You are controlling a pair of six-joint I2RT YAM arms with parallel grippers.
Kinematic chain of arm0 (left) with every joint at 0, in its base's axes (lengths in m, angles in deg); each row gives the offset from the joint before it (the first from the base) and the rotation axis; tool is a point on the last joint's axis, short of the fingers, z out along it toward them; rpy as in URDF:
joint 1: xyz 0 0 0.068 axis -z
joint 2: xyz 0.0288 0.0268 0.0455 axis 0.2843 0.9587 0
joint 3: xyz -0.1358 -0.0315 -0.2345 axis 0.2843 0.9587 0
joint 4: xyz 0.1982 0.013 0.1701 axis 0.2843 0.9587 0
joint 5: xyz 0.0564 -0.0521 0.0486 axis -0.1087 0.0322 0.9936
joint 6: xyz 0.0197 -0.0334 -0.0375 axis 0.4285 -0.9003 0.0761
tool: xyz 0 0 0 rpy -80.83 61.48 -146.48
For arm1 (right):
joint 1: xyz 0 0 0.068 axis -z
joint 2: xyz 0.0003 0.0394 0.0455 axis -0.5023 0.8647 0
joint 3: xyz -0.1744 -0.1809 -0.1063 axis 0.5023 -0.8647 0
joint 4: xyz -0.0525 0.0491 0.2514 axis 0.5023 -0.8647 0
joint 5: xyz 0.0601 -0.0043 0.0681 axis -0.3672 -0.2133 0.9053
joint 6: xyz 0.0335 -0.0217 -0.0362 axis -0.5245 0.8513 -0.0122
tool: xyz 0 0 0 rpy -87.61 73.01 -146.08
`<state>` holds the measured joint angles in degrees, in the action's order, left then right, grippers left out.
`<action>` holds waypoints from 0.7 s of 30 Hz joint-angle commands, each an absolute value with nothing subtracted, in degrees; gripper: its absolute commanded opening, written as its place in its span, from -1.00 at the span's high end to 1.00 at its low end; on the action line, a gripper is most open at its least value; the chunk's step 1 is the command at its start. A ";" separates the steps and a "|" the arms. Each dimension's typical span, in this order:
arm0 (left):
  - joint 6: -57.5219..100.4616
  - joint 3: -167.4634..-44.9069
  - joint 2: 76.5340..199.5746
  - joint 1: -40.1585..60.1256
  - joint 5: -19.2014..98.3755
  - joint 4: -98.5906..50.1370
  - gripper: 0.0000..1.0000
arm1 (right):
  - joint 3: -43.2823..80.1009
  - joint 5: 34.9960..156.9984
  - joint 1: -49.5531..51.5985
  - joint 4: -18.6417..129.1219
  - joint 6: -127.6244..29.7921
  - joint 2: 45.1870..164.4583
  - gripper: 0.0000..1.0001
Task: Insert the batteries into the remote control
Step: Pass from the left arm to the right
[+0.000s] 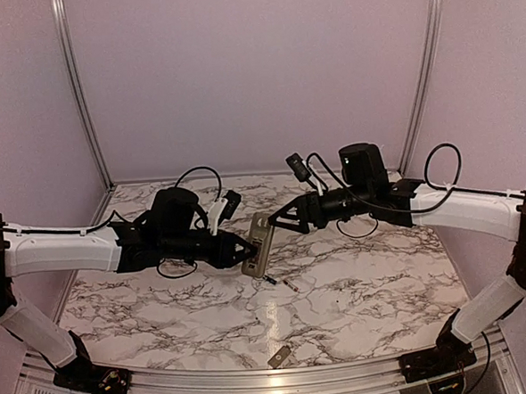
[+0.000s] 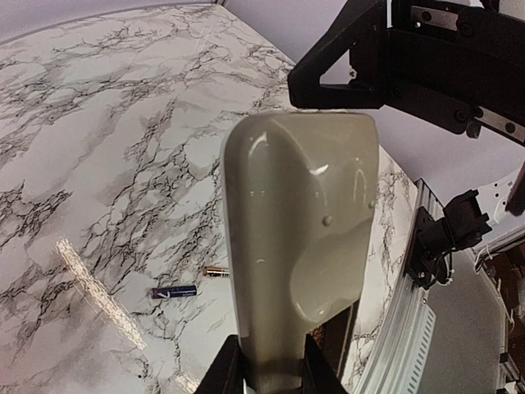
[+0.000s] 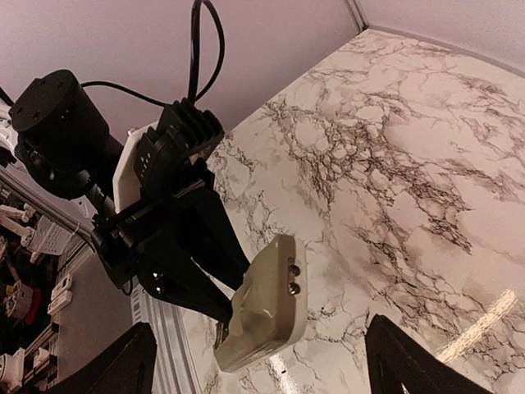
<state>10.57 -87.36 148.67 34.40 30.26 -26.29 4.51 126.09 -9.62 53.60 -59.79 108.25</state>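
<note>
My left gripper (image 1: pixel 247 250) is shut on one end of the remote control (image 1: pixel 259 240) and holds it above the table, grey-beige back up. In the left wrist view the remote (image 2: pixel 299 238) rises from between my fingers (image 2: pixel 271 365), recess showing. My right gripper (image 1: pixel 278 221) is open and empty, just off the remote's far end; its wrist view shows the remote (image 3: pixel 264 308) ahead between wide-spread fingers (image 3: pixel 135 361). Two batteries (image 1: pixel 271 278) (image 1: pixel 291 285) lie on the table below the remote; the left wrist view shows a blue one (image 2: pixel 173 290) and a gold-tipped one (image 2: pixel 215 270).
A small flat grey cover piece (image 1: pixel 280 356) lies near the table's front edge. The marble table (image 1: pixel 359 307) is fenced by an aluminium rail (image 1: pixel 256 380) in front and walls behind. The right gripper's black body (image 2: pixel 402 66) hangs over the remote's far end.
</note>
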 commanded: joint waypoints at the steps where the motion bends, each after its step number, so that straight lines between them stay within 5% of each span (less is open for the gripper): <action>1: 11.82 -90.14 150.18 34.96 30.63 -25.83 1.00 | 3.89 132.07 -11.00 59.02 -63.93 109.78 -0.66; 16: 12.27 -92.98 152.64 36.67 30.56 -25.17 1.00 | 3.51 132.82 -11.10 63.30 -68.87 113.27 0.20; 21: 12.30 -93.32 152.65 36.66 31.19 -24.97 1.00 | 3.42 134.02 -10.76 63.13 -69.07 114.11 0.20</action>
